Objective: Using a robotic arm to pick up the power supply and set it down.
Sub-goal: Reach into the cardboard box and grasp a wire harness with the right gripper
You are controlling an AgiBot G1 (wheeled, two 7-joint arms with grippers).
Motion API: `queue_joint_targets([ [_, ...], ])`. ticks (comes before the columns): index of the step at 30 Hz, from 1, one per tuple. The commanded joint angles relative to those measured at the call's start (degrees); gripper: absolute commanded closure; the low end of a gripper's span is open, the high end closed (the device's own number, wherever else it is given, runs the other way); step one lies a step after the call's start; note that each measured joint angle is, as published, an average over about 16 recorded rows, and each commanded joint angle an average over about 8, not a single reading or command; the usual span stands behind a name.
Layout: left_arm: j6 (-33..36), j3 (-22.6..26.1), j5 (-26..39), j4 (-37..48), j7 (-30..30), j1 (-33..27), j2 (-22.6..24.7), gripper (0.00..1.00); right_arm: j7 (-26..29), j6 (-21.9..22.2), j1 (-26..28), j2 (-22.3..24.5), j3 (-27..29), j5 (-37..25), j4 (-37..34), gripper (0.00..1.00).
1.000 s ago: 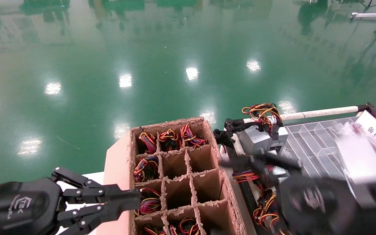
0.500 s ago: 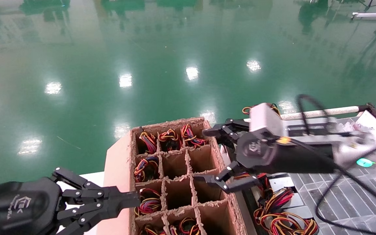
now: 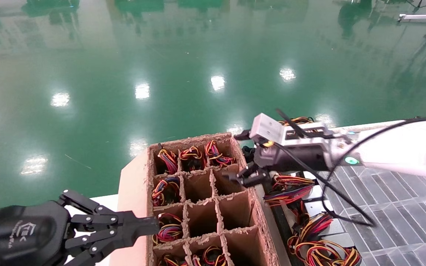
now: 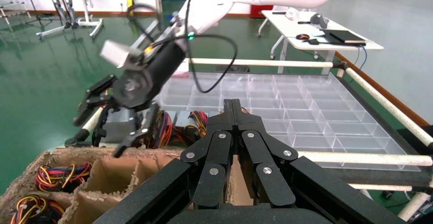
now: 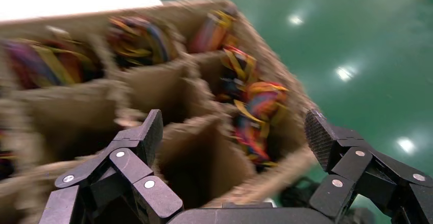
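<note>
A grey power supply [image 4: 118,128] with a looped wire bundle [image 3: 288,184] lies just right of the divided cardboard box [image 3: 135,192]. Several more power supplies stand in the box's cells, coloured wires [image 3: 166,188] showing on top. My right gripper [image 3: 238,157] reaches in from the right and hangs open and empty over the box's far right edge. In the right wrist view its fingertips [image 5: 148,132] frame cardboard cells [image 5: 204,152] and wires [image 5: 255,106]. My left gripper [image 3: 155,223] is shut and empty at the box's near left wall.
More wired units [image 3: 320,244] lie heaped between the box and a clear compartment tray [image 3: 401,221]. A white padded rail [image 4: 265,62] borders the tray. Green floor [image 3: 161,74] lies beyond the box.
My right arm has swung left from the tray side toward the box, its open gripper now lower at the box's far right edge. The left arm has not moved.
</note>
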Motion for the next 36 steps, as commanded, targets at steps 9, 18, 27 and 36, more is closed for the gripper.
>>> queue_joint_targets([
  [9,0.0,0.0,0.0,0.0,0.0,0.0,0.0,0.0,-5.47,8.48,0.79,-5.52,-0.34,-1.36,-8.05,1.0],
  [18,0.0,0.01,-0.01,0.0,0.0,0.0,0.0,0.0,-8.31,10.68,0.93,-7.93,0.04,-0.86,-11.26,1.0],
  [27,0.0,0.01,-0.01,0.0,0.01,0.0,0.0,0.0,-9.96,13.41,0.28,-9.38,0.45,-0.27,-12.95,1.0],
  [36,-0.01,0.02,-0.01,0.0,0.01,0.0,-0.01,0.0,-10.5,15.44,-0.57,-9.82,0.73,0.17,-13.47,1.0],
])
